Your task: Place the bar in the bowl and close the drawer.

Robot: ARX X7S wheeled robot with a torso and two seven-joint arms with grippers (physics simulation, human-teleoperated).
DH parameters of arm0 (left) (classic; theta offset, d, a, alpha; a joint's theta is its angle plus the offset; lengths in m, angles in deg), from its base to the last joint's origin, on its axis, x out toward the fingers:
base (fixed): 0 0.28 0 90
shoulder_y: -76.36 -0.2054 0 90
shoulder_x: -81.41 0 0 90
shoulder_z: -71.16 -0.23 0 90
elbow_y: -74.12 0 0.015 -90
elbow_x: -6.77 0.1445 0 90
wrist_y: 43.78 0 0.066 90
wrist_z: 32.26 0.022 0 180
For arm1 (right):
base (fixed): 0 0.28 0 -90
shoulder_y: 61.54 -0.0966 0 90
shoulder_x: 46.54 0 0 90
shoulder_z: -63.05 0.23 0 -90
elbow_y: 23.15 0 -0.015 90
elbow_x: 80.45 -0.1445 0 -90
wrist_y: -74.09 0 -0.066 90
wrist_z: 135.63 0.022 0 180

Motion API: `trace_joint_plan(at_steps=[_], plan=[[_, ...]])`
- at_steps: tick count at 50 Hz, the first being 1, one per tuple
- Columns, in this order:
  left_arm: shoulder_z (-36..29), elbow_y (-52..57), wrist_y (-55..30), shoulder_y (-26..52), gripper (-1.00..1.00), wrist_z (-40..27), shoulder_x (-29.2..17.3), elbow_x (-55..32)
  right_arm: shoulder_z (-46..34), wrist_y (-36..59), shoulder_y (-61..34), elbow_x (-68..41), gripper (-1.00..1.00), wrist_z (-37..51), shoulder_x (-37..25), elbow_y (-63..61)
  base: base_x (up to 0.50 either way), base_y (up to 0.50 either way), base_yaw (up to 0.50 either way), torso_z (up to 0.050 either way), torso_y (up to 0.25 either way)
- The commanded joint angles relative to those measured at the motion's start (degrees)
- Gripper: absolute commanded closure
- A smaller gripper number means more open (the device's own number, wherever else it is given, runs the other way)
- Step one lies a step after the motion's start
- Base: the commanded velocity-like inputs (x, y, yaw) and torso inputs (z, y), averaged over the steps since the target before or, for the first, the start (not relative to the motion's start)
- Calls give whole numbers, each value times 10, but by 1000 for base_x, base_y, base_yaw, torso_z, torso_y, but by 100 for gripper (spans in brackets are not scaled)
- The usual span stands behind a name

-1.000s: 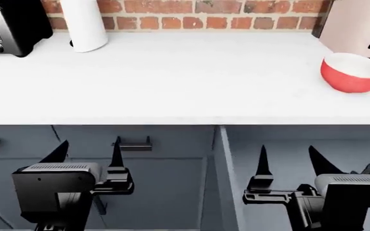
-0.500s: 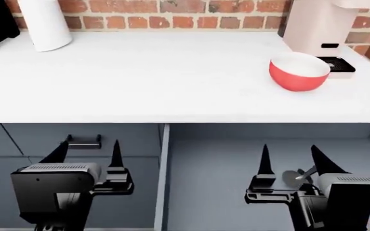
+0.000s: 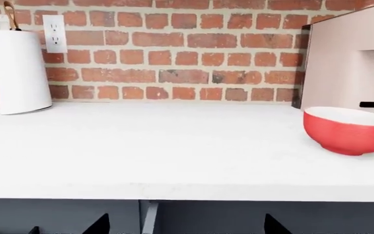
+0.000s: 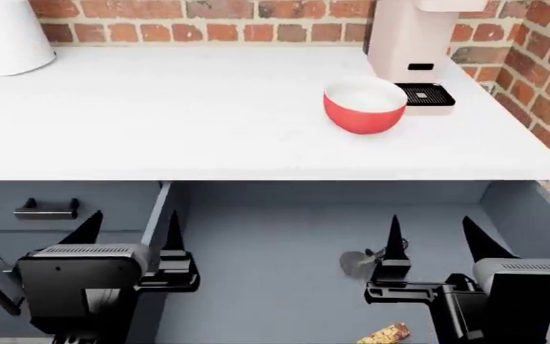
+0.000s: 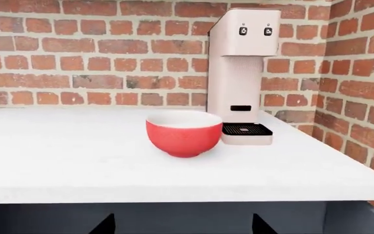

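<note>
Our fingers on the left gripper (image 4: 129,231) and right gripper (image 4: 435,238) stand apart, empty. The bar (image 4: 385,334) lies at the frame's bottom edge in the open drawer (image 4: 256,244), beside a utensil (image 4: 358,262) we might grab instead; the bowl (image 4: 364,105) waits upper right on the counter (image 4: 160,107).

The head view swung rightward: the bowl (image 4: 364,105) slid from the right edge toward the counter's (image 4: 208,107) middle, beside the coffee machine (image 4: 411,39). The open drawer (image 4: 285,251) came fully into sight, revealing the bar (image 4: 385,334) and a pizza cutter (image 4: 359,262).
</note>
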Motion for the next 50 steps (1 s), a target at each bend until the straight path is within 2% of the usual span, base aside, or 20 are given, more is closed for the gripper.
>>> trace_joint_plan(at_steps=[1, 22, 26, 28, 32, 35, 36, 38, 40, 41, 43, 45, 47, 50], plan=[[-1, 0, 1, -1, -100, -4, -4, -5, 0, -1, 0, -6, -100, 4, -3, 0, -24, -500, 0, 0, 0], [-6, -1, 0, 1, -100, -12, -10, -14, 2, -12, 4, -15, -100, 8, -9, 0, -23, -500, 0, 0, 0], [-4, -1, -4, 2, -100, -13, -11, -18, 1, -16, 7, -17, -100, 6, -12, -1, -6, -85, 0, 0, 0], [0, 3, -12, 6, -100, -14, -13, -23, 1, -2, 6, -22, -100, 7, -17, -11, 0, 0, 0, 0, 0], [32, 45, -86, 37, -100, -21, -20, -63, 16, 93, -21, -81, -100, 28, -51, -67, 0, 0, 0, 0, 0], [94, 91, -208, 98, -100, -21, -20, -154, 11, 88, -69, -312, -100, 194, -191, -67, 0, 0, 0, 0, 0], [118, 96, -242, 123, -100, -40, -27, -204, 10, 89, -90, -380, -100, 238, -227, -67, 0, 0, 0, 0, 0], [177, 95, -319, 188, -100, -111, -47, -352, 21, 119, -152, -519, -100, 306, -276, -61, 0, 0, 0, 0, 0], [248, 83, -425, 265, -100, -171, -37, -490, 19, 134, -217, -633, -100, 360, -314, -46, 0, 0, 0, 0, 0], [263, 53, -448, 301, -100, -237, -48, -576, 11, 138, -256, -693, -100, 386, -337, -36, 0, 0, 0, 0, 0], [236, -12, -431, 353, -100, -389, -93, -748, -10, 140, -320, -774, -100, 427, -367, -21, 0, 0, 0, 0, 0], [175, -62, -386, 403, -100, -492, -143, -860, -42, 143, -392, -846, -100, 458, -392, 0, 0, 0, 0, 0, 0], [131, -94, -355, 441, -100, -539, -173, -916, -75, 151, -453, -897, -100, 479, -407, 21, 0, 0, 0, 0, 0], [72, -154, -324, 500, -100, -572, -203, -977, -137, 173, -550, -970, -100, 503, -419, 66, 0, 0, 0, 0, 0]])
